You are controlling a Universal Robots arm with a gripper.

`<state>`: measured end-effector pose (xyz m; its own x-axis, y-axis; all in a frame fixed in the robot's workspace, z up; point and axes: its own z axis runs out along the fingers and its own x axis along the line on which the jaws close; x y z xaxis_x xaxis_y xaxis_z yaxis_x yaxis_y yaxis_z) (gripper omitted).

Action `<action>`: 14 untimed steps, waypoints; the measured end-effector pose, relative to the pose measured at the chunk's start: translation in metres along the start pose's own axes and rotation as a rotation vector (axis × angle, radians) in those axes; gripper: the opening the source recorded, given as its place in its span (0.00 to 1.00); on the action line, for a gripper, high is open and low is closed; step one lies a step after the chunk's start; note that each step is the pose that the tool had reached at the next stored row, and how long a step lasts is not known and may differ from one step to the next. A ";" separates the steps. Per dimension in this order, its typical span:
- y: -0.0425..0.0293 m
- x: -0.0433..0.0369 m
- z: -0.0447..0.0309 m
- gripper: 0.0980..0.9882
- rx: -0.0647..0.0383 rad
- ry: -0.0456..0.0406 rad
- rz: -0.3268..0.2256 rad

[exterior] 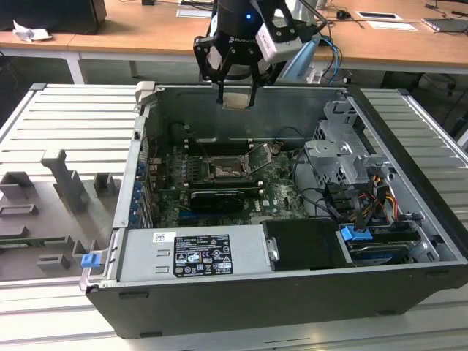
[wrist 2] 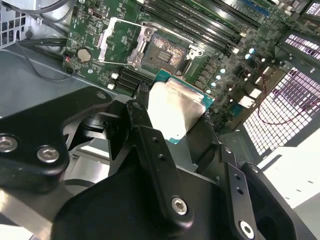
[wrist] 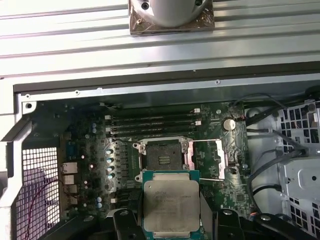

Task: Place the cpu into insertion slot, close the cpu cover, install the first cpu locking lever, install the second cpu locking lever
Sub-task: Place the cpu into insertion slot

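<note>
I'm on the first step: getting the cpu into the insertion slot. My hand hangs above the open computer case, near its far wall in the exterior view. It is closed down to the chip's width, with a finger pressing on each of two opposite edges. The chip is held flat, metal face up, well above the green board and touching nothing below.

In the first wrist view the socket is bare and dark. The cpu cover is swung open and lies flat just beside it, so nothing blocks the way in.

As I judge it, the chip sits roughly over the socket. The placement calls for centring it, squaring its edges to the rim, then a slow, level descent. I cannot make out the corner marking from here, so I'd want the orientation checked.
</note>
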<state>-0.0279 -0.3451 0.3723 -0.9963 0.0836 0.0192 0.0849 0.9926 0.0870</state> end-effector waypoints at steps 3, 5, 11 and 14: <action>0.0000 0.0000 0.0001 0.50 0.000 -0.0010 0.012; 0.0000 0.0000 0.0002 0.50 0.000 -0.0020 0.023; 0.0000 0.0000 0.0003 0.50 -0.001 -0.0041 0.047; 0.0000 0.0000 0.0003 0.50 -0.001 -0.0054 0.062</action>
<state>-0.0279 -0.3451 0.3720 -0.9892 0.1454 0.0192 0.1466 0.9854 0.0870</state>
